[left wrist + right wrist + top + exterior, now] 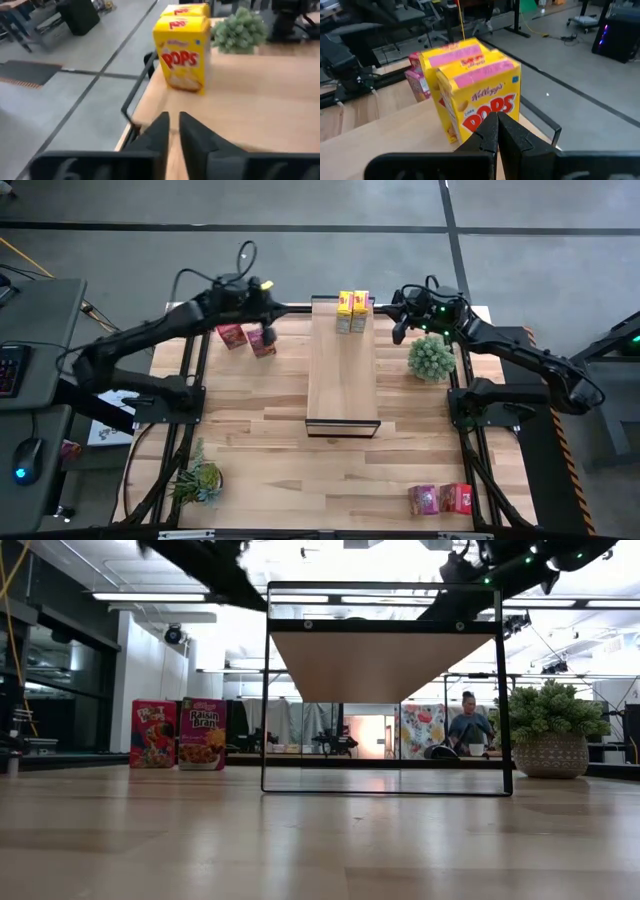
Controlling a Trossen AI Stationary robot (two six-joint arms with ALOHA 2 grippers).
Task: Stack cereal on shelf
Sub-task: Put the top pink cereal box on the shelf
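Two yellow cereal boxes (352, 311) stand upright side by side on the far end of the light-wood shelf (341, 375). My left gripper (275, 310) hovers left of them, fingers shut (174, 122) and pointing at the boxes (182, 52). My right gripper (399, 330) hovers to their right, also shut (497, 122), close in front of the nearer yellow box (480, 90). A red box (232, 335) and a magenta box (263, 341) stand on the table left of the shelf. Another magenta and red pair (440, 499) stands near the table's near right corner.
A round potted plant (432, 357) sits right of the shelf, just below my right gripper. A second, spiky plant (198, 480) is near the table's near left corner. In the low view a person (470, 725) sits far behind the table.
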